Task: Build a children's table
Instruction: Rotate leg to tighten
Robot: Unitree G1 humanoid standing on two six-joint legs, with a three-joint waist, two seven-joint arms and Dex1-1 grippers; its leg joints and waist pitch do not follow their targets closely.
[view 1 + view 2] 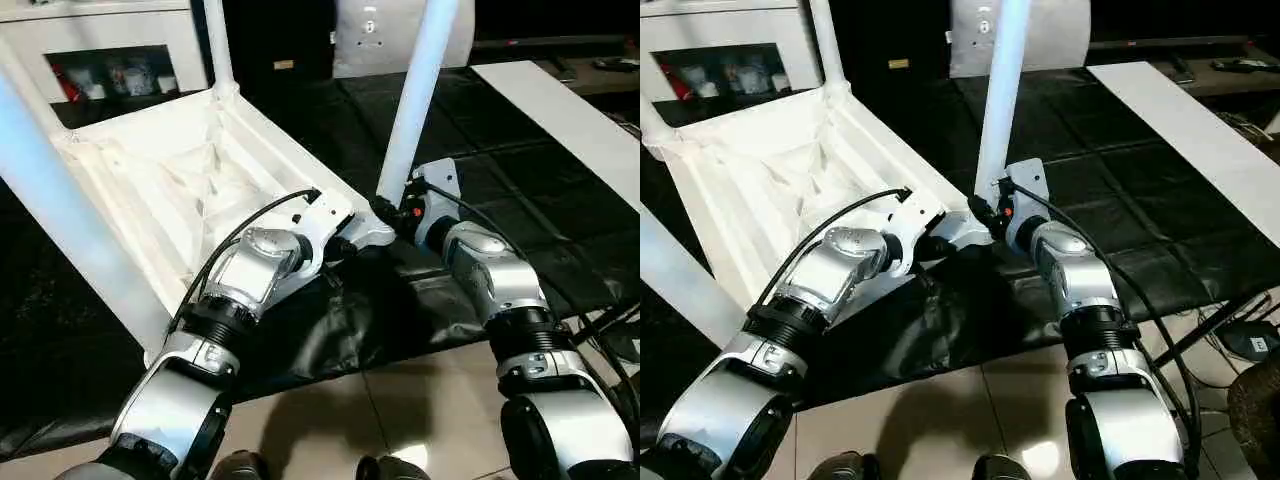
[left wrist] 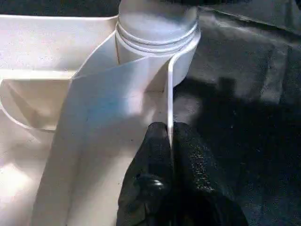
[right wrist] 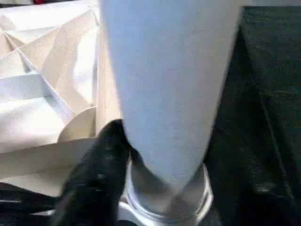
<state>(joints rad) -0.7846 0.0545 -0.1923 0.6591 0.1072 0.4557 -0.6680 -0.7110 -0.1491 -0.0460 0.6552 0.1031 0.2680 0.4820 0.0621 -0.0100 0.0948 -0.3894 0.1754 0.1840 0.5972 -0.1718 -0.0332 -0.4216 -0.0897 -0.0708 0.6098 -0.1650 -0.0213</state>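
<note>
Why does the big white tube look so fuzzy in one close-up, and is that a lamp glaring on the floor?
In the right wrist view, the leg stands so close to the lens that it blurs, its surface bluish and featureless. In the left eye view, a bright glare spot shines on the glossy floor tiles between the arms. In the left wrist view, the gripper casts a dark shadow on the black mat.

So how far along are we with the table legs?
Done: the upside-down table top has legs standing in all four corners, far-left, far-right, near-left and near-right. In hand: the left gripper is pinching the rim beside that near-right socket, while the right gripper is at that leg's base. Left: flipping the table upright.
</note>
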